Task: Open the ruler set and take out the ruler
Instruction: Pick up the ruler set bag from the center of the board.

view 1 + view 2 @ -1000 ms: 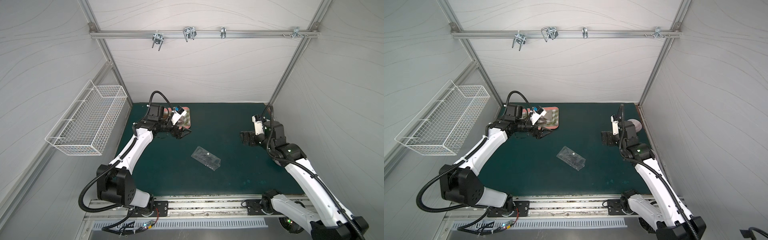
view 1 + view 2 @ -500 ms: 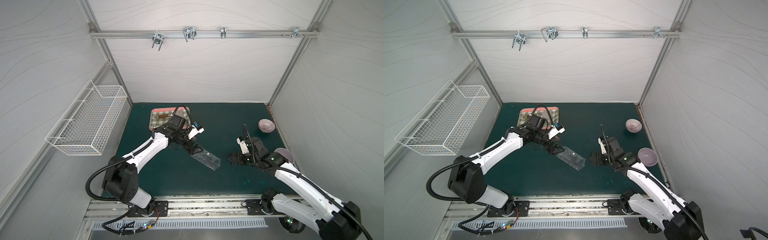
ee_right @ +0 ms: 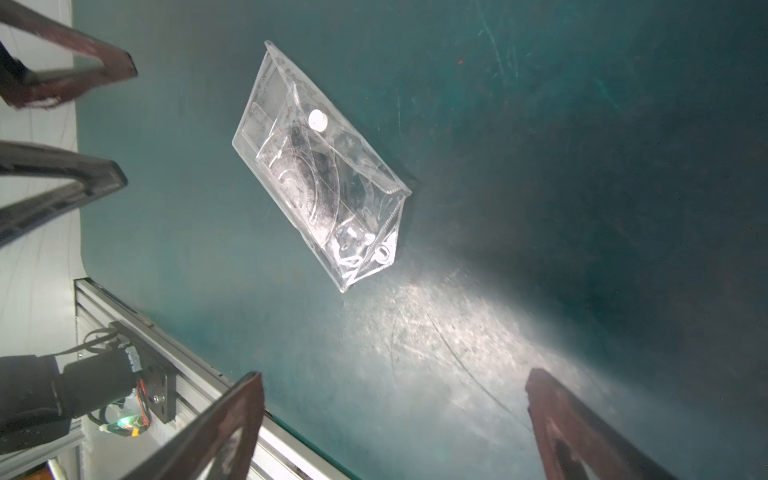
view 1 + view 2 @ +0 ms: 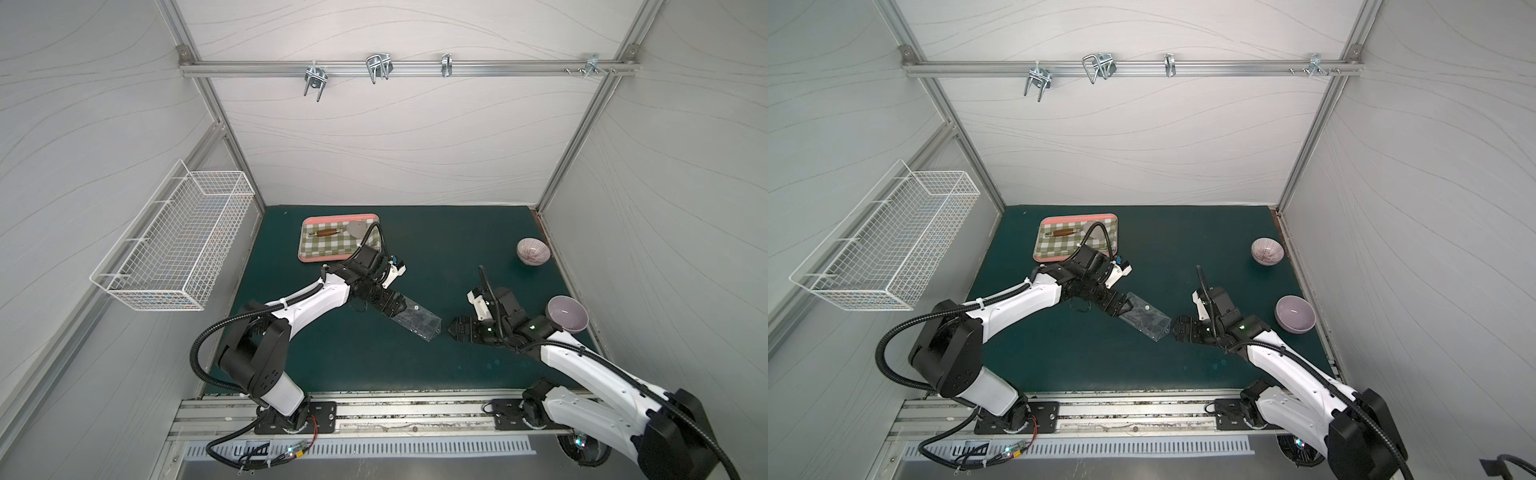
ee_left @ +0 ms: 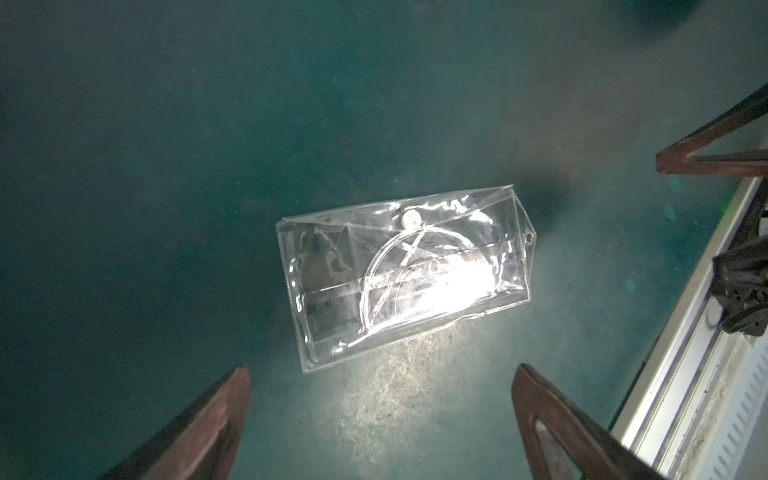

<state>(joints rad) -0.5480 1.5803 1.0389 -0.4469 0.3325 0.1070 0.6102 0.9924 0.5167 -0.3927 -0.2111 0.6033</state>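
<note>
Mid-tabletop (image 4: 374,365), ruler set (image 4: 415,322) (image 4: 1144,320): flat on the green mat, a bit nearer the front edge than the back, lying diagonal, nothing gripping it.
Ruler set, close up (image 5: 405,274) (image 3: 320,166): clear plastic pouch, flap down, strong glare on it in the left wrist view.
Snap button (image 5: 410,217) (image 3: 318,119): small, white, on the flap; looks fastened.
Eyelet (image 5: 530,238): at one short end, the end facing the right arm.
Ruler (image 5: 328,307): inside the pouch, clear strip with faint numerals, partly under a protractor (image 5: 424,266).
Left gripper (image 4: 397,309) (image 4: 1125,307) (image 5: 382,370): jaws spread wide, empty; over the pouch's end toward the back-left, pouch lies just ahead of the fingertips (image 5: 239,374), apart from them.
Right gripper (image 4: 451,330) (image 4: 1173,328) (image 3: 395,376): jaws spread wide, empty; low over the mat just beside the eyelet end, not touching.
Both: face each other with the pouch between.
Tray (image 4: 307,257): pink rim, green check, back-left part of the tabletop, behind the left arm.
Wood-handled tool (image 4: 328,232): lies on the tray.
Striped bowl (image 4: 533,251): by the right edge, toward the back.
Lilac bowl (image 4: 567,313): by the right edge, nearer the front, beside the right arm.
Wire basket (image 4: 174,245): white, hung on the left wall, off the tabletop.
</note>
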